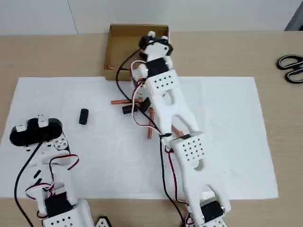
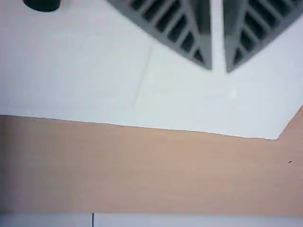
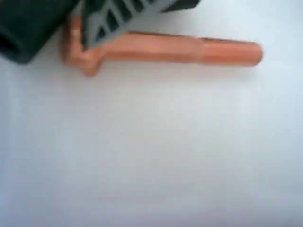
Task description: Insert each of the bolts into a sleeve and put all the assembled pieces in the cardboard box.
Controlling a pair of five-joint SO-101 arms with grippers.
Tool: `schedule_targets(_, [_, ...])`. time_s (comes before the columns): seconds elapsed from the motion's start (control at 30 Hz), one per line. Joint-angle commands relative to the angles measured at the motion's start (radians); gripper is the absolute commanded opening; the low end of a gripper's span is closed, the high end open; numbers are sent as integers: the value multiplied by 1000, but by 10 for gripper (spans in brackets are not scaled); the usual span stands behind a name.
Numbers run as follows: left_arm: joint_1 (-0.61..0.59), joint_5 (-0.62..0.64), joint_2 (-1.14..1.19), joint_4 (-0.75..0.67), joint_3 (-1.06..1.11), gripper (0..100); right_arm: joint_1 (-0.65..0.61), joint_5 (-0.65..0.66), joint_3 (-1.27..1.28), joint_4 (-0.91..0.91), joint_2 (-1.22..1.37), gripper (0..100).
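Observation:
A black sleeve (image 1: 84,116) lies alone on the white paper, up and right of my left gripper (image 1: 35,130), which is shut and empty (image 2: 218,56); the same sleeve (image 2: 42,4) peeks in at the left wrist view's edge. My right arm folds back from the cardboard box (image 1: 124,53), with its gripper (image 1: 142,103) down over a cluster of orange bolts (image 1: 122,101) and a second black sleeve (image 1: 128,109). In the right wrist view one orange bolt (image 3: 189,49) lies flat on the paper, its head end under the right gripper (image 3: 102,26), next to a dark piece (image 3: 28,28).
White paper (image 1: 104,161) covers the middle of the wooden table (image 1: 47,56). Further bolts (image 1: 150,126) lie beside the right arm. Black scissors (image 1: 291,68) rest at the far right edge. The paper's edge and bare wood (image 2: 142,165) lie beyond the left gripper.

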Motion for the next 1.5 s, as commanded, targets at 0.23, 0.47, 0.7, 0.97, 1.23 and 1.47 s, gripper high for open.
schedule_targets(0.23, [3,0,3,3,-50,6,-56,-5,-38,12,-5,195])
schedule_targets(0.47, [3,0,3,3,-50,6,-12,-5,-8,13,-5,195])
schedule_targets(0.7, [3,0,3,3,-50,6,-2,-8,58,8,-7,195])
schedule_targets(0.97, [3,0,3,3,-50,6,-2,-8,61,12,-4,195])
schedule_targets(1.23, [3,0,3,3,-50,6,-2,-8,176,10,-4,195])
schedule_targets(1.47, [5,0,3,3,-50,6,2,-8,176,1,-4,194])
